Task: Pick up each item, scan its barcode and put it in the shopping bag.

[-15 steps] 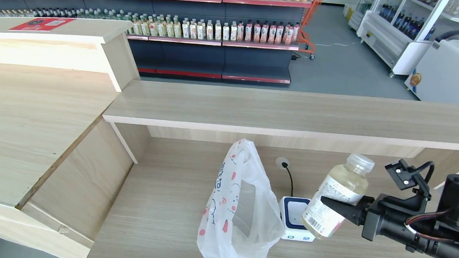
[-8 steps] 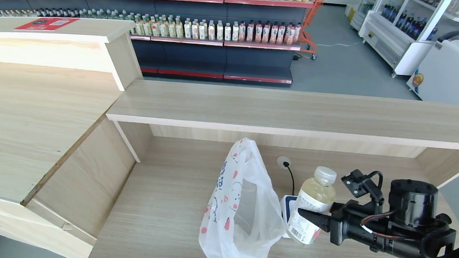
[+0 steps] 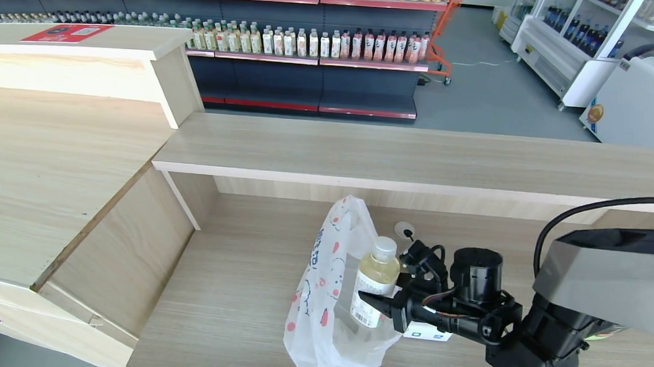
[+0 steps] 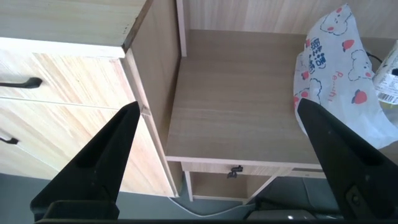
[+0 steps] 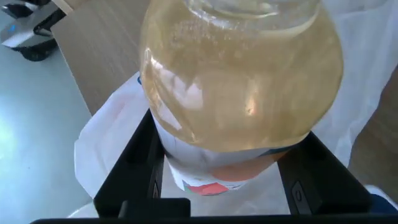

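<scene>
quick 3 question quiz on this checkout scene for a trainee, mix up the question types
1. True or false: the right gripper holds the bottle with its cap up.
2. Where is the bottle? A: lying on the upper counter. B: at the opening of the shopping bag. C: on the shop floor.
3. Fill in: the left gripper holds nothing and is ____ (open or shut).

Key: 1 true; 2 B; 3 open.
</scene>
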Controlling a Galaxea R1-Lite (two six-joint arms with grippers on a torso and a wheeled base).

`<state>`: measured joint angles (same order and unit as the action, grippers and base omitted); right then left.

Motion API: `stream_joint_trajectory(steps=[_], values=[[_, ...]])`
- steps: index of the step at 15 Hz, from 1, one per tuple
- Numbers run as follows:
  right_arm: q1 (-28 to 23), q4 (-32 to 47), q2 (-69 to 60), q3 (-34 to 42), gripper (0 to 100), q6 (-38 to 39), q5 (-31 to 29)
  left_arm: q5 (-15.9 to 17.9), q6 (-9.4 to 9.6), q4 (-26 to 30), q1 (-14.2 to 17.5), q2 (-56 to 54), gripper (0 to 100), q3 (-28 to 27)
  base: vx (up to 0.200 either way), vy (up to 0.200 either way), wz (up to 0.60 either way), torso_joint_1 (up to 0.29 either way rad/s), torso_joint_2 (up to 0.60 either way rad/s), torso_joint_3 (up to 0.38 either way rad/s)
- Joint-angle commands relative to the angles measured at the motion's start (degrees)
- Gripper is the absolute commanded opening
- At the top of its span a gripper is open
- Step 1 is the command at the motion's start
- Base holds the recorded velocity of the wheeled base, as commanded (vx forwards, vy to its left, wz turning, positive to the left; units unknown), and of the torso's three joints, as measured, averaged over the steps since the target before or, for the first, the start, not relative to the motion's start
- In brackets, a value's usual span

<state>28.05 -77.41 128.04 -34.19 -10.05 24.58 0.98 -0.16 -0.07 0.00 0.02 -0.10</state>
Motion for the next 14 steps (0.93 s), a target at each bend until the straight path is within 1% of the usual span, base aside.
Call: stream_joint_trajectory(steps=[1, 3, 5, 8, 12, 13, 14], values=[[1.04, -0.02, 8.02, -5.62, 0, -4.81, -0.14, -0.01, -0.02, -0.01, 0.0, -0.02, 100, 0.01, 0.0, 0.0, 0.0, 0.0, 0.0, 0.0], [1.22, -0.46, 11.62, -8.34, 0, -9.99, -0.05, -0.01, -0.02, -0.01, 0.0, -0.02, 100, 0.01, 0.0, 0.0, 0.0, 0.0, 0.0, 0.0], [1.3, -0.9, 13.73, -11.16, 0, -11.84, -0.05, -0.01, -0.02, -0.01, 0.0, -0.02, 100, 0.01, 0.0, 0.0, 0.0, 0.0, 0.0, 0.0], [2.27, -4.06, 17.16, -15.55, 0, -12.02, -0.05, -0.01, -0.02, -0.01, 0.0, -0.02, 100, 0.01, 0.0, 0.0, 0.0, 0.0, 0.0, 0.0], [2.27, -5.03, 17.77, -14.58, 0, -12.72, -0.05, -0.01, -0.02, -0.01, 0.0, -0.02, 100, 0.01, 0.0, 0.0, 0.0, 0.0, 0.0, 0.0], [2.1, -5.29, 17.68, -14.06, 100, -13.16, -0.14, -0.01, -0.02, -0.01, 0.0, -0.02, 100, 0.01, 0.0, 0.0, 0.0, 0.0, 0.0, 0.0], [2.1, -6.09, 17.6, -13.53, 100, -12.98, -0.05, -0.01, -0.02, -0.01, 0.0, -0.02, 100, 0.01, 0.0, 0.0, 0.0, 0.0, 0.0, 0.0]])
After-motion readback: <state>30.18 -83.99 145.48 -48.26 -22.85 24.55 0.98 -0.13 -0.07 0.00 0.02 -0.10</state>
